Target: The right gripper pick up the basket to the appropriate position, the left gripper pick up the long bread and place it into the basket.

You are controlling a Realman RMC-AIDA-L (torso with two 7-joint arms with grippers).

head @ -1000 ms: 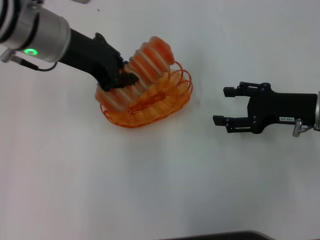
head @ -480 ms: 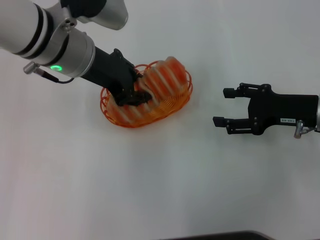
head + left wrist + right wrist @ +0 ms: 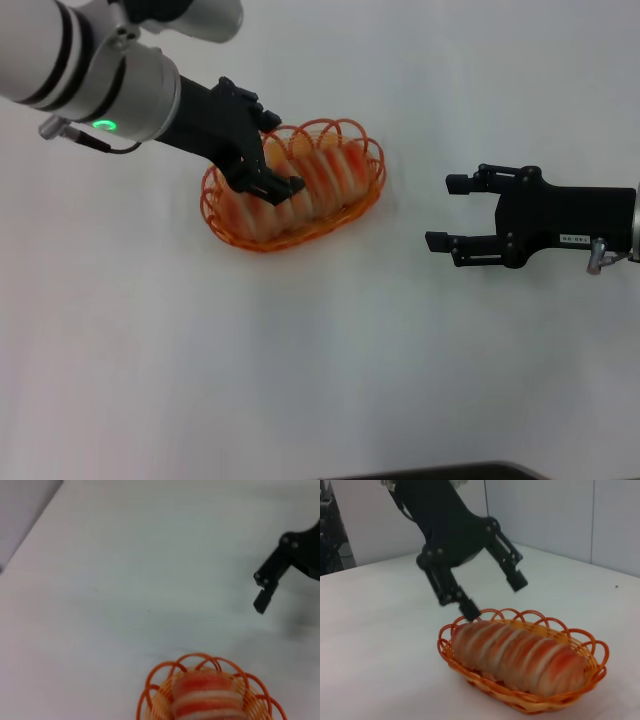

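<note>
The orange woven basket [image 3: 358, 203] stands on the white table, left of centre in the head view. The long bread [image 3: 312, 180], striped orange-red and cream, lies flat inside it. My left gripper [image 3: 275, 152] is open just above the bread's left end, its fingers apart on either side and holding nothing. The right wrist view shows this left gripper [image 3: 494, 598] spread above the bread [image 3: 520, 655] and basket [image 3: 485, 685]. My right gripper [image 3: 445, 212] is open and empty to the right of the basket, apart from it. The left wrist view shows the bread's end [image 3: 207, 695] in the basket [image 3: 165, 672].
The white table [image 3: 300, 350] stretches bare around the basket. A dark edge [image 3: 430, 472] runs along the table's front. The right gripper [image 3: 260, 591] shows far off in the left wrist view.
My left gripper lowered the bread from tilted above the basket to flat inside it, then opened and let go. The right arm has not moved.
</note>
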